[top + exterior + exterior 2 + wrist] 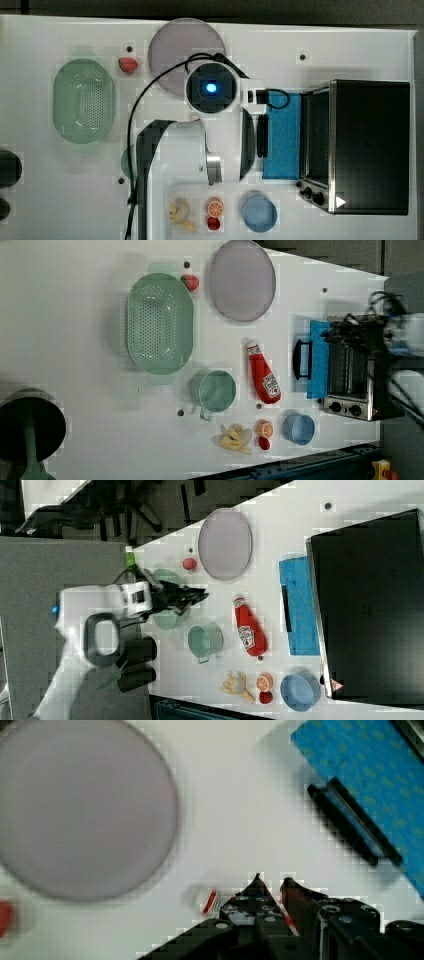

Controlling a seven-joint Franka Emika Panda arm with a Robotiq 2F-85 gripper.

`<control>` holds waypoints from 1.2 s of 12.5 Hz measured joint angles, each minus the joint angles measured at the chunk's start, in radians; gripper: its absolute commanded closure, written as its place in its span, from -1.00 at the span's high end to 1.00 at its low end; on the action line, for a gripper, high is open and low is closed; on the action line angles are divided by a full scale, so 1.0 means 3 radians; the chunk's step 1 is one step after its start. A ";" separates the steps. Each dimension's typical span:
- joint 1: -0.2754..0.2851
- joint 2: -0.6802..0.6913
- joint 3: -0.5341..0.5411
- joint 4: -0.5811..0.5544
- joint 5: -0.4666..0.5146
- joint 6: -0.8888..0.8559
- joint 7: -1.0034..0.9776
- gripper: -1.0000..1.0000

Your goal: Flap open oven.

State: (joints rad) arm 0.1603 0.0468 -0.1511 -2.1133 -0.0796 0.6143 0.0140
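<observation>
The black oven (370,145) stands at the top view's right, and its blue door (282,135) lies folded down flat on the table. The dark bar handle (262,136) sits at the door's outer edge. In the wrist view the door (360,760) and handle (352,820) lie off to one side of my gripper (272,880). The black fingertips stand a narrow gap apart with nothing between them. In the right view the gripper (202,596) hangs well away from the oven (370,605), touching nothing.
A ketchup bottle (263,377) lies near the door. A purple plate (170,45), a green colander (84,100), a strawberry (128,64), a green cup (215,390), a blue bowl (259,213), an orange slice (215,205) and a banana (180,215) sit around the white table.
</observation>
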 measured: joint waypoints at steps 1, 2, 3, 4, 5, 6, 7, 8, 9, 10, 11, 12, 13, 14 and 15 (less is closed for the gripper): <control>0.0002 -0.0156 -0.0021 0.0013 0.0080 -0.0195 0.0000 -0.65; 0.0000 -0.0296 -0.0042 0.0059 0.0117 -0.0435 0.0000 -0.65; -0.0005 -0.0418 -0.0059 0.0111 0.0123 -0.0671 0.0031 -0.65; -0.0002 -0.0530 -0.0074 0.0176 0.0120 -0.0895 0.0103 -0.65; 0.0002 -0.0646 -0.0090 0.0234 0.0112 -0.1086 0.0154 -0.65; 0.0001 -0.0749 -0.0096 0.0332 0.0109 -0.1339 0.0210 -0.65; 0.0000 -0.0841 -0.0095 0.0436 0.0117 -0.1553 0.0239 -0.65; -0.0001 -0.0925 -0.0097 0.0518 0.0103 -0.1674 0.0248 -0.65; -0.0004 -0.0981 -0.0097 0.0596 0.0102 -0.1758 0.0253 -0.65; -0.0013 -0.1021 -0.0088 0.0628 0.0111 -0.1771 0.0271 -0.65; -0.0021 -0.1050 -0.0078 0.0648 0.0101 -0.1775 0.0284 -0.65; -0.0020 -0.1064 -0.0084 0.0641 0.0106 -0.1784 0.0284 -0.65; -0.0011 -0.1056 -0.0103 0.0641 0.0099 -0.1784 0.0284 -0.65; -0.0011 -0.1026 -0.0116 0.0638 0.0098 -0.1784 0.0288 -0.65; -0.0028 -0.0985 -0.0111 0.0635 0.0115 -0.1783 0.0303 -0.65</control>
State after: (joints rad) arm 0.1517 -0.2487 -0.1844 -1.9229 -0.0451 0.0792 0.1048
